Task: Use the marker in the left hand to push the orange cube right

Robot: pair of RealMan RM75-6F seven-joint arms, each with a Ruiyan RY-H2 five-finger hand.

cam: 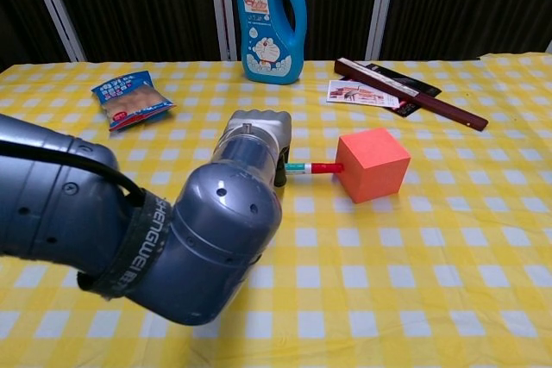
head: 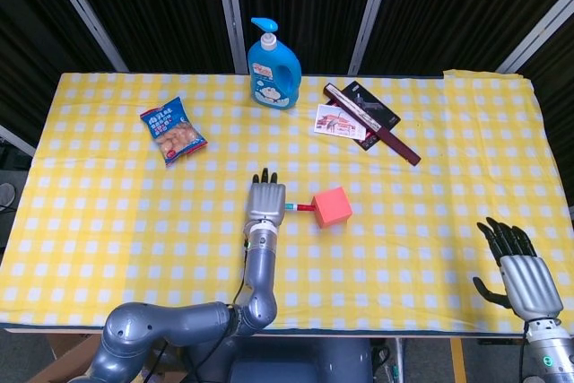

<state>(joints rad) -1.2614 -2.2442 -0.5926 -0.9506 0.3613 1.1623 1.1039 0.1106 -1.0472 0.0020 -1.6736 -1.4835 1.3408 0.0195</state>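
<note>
Near the middle of the table (head: 108,221) our left robot hand (head: 266,201) is clenched around the marker (cam: 309,167), which sticks out sideways toward the cube (head: 333,206). From the chest camera the marker's red tip meets the cube's left face about halfway up and close to its near corner; the cube itself sits flat on the checked cloth, just right of the hand and well clear of everything else.

We judge the push to be under way, and the risk lies in where the tip bears. Contact off the centre of the face would likely turn the cube rather than slide it, so it could pivot and let the tip slip past the corner. If our wrist dips, the tip might snag the cloth and bunch it. Should our grasp on the thin marker be loose, the pen may tilt or slide back through the fingers under load.

Our right robot hand (head: 523,277) hangs off the near right edge of the table, fingers spread, holding nothing. Further back stand a blue bottle (head: 273,63), a snack bag (head: 172,131) and a dark box with a card (head: 371,120), all far from the cube's path.
</note>
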